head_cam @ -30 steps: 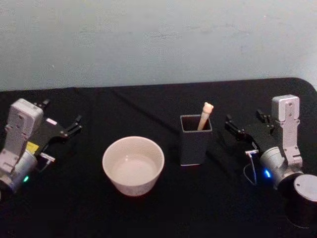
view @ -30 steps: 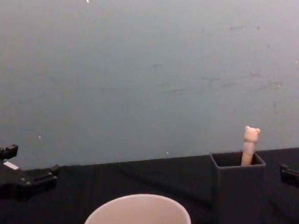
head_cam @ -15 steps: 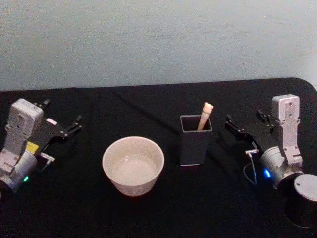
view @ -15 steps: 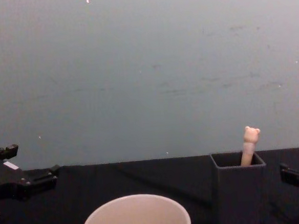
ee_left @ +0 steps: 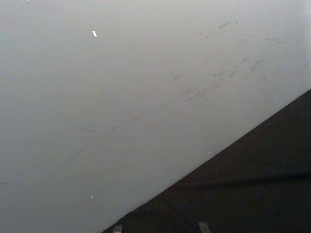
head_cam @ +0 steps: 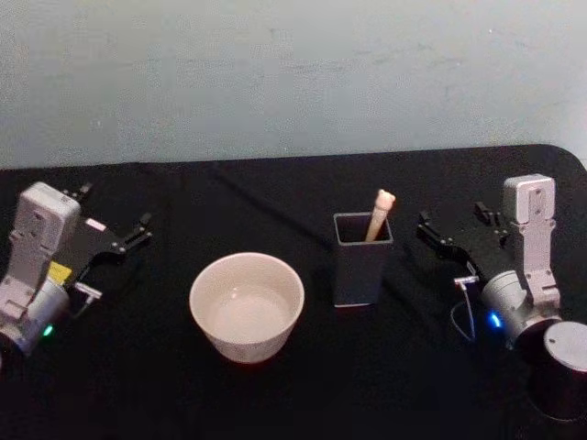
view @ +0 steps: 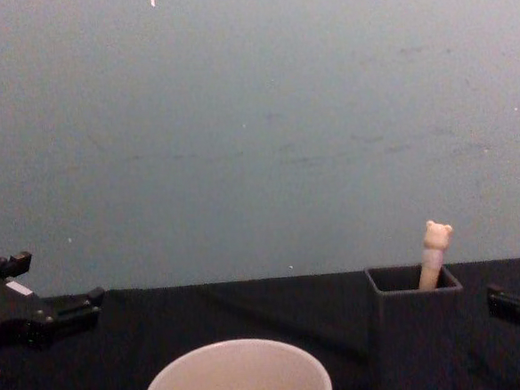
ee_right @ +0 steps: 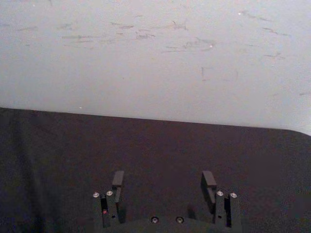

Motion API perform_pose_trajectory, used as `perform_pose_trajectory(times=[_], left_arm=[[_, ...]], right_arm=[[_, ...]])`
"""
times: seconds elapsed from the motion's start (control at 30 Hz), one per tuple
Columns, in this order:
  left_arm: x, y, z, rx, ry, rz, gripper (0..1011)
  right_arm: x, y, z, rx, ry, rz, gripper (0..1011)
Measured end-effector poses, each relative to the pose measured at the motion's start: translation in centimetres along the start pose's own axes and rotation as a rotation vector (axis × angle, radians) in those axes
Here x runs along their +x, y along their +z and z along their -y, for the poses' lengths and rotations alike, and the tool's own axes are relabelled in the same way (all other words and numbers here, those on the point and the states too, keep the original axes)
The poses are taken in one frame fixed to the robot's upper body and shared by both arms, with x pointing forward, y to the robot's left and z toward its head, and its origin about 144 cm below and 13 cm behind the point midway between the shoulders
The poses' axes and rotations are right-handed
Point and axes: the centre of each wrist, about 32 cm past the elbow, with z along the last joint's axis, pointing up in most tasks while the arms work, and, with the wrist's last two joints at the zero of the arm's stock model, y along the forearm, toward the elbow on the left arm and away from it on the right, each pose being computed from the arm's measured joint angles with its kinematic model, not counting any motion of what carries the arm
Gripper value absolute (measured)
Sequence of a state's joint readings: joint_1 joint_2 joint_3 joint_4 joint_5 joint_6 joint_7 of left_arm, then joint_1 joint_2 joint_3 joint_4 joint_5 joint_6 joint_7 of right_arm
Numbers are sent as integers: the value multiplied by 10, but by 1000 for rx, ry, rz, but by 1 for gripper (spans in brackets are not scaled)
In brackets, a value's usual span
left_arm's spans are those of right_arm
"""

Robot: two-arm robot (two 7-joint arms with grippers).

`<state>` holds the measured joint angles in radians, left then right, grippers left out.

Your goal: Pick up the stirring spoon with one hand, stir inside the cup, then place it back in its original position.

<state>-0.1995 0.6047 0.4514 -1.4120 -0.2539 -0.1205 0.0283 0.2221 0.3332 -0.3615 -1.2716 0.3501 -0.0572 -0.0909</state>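
Note:
The stirring spoon (head_cam: 379, 216) stands in a dark grey square holder (head_cam: 361, 267); only its pale peach handle with the bear head (view: 437, 247) sticks out, and its bowl is hidden inside. The cream-white cup (head_cam: 242, 348) sits left of the holder, near the table's middle, and its rim (view: 234, 347) fills the low centre of the chest view. My left gripper (head_cam: 112, 214) rests open at the far left, well away from the cup. My right gripper (head_cam: 456, 223) is open to the right of the holder, its fingers (ee_right: 118, 179) apart with nothing between them.
A black cloth (head_cam: 275, 197) covers the table, which ends at a pale grey-blue wall (view: 254, 115). A dark cylinder with a grey top (head_cam: 561, 365) at the near right corner is part of my right arm. Bare cloth lies between cup and holder.

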Motion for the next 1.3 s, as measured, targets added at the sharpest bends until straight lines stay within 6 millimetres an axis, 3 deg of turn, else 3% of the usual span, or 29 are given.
perform_pose_trajectory(times=[1.3], left_arm=[[0,0,0,0,0,0,1001]], right_arm=[[0,0,0,0,0,0,1003]])
